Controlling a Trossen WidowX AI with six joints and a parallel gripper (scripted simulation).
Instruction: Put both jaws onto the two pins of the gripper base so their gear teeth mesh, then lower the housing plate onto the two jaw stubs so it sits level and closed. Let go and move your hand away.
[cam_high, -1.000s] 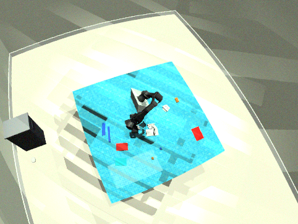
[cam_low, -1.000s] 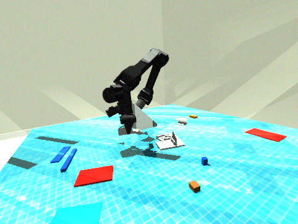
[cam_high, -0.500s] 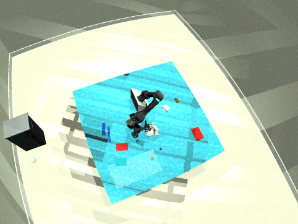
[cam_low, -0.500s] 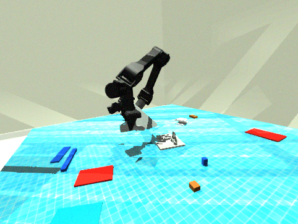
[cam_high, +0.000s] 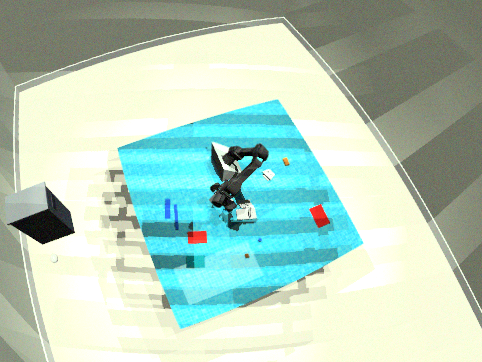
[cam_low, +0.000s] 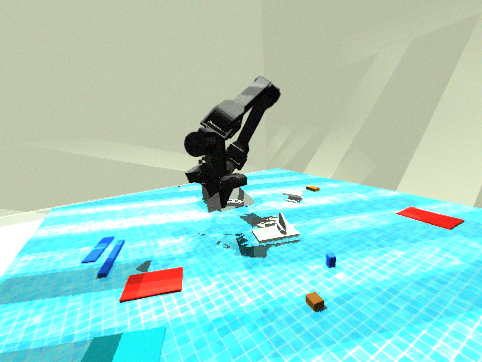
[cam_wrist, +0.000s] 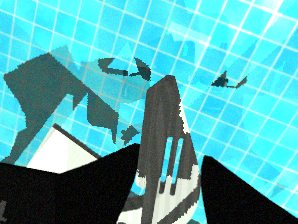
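My gripper (cam_high: 221, 201) (cam_low: 216, 204) (cam_wrist: 170, 157) is shut on a slotted jaw, which points away from the palm between the black fingers in the wrist view (cam_wrist: 159, 112). I hold it above the mat, to the left of the gripper base. The white gripper base (cam_high: 246, 214) (cam_low: 272, 235) lies flat, and its corner shows at the lower left of the wrist view (cam_wrist: 55, 150). An upright fin (cam_low: 283, 224) stands on it, with smaller pale shapes beside it; whether these are the other jaw I cannot tell. A small white piece (cam_high: 269, 174) (cam_low: 294, 197), probably the housing plate, lies behind the base.
Red plates (cam_high: 197, 237) (cam_high: 320, 216) (cam_low: 152, 284) (cam_low: 430, 218) lie at left and right. Two blue strips (cam_high: 167, 208) (cam_high: 176, 217) lie left. A blue block (cam_high: 259, 240) (cam_low: 330, 260) and an orange block (cam_high: 247, 256) (cam_low: 314, 301) lie in front; another orange block (cam_high: 286, 161) (cam_low: 312, 188) lies behind.
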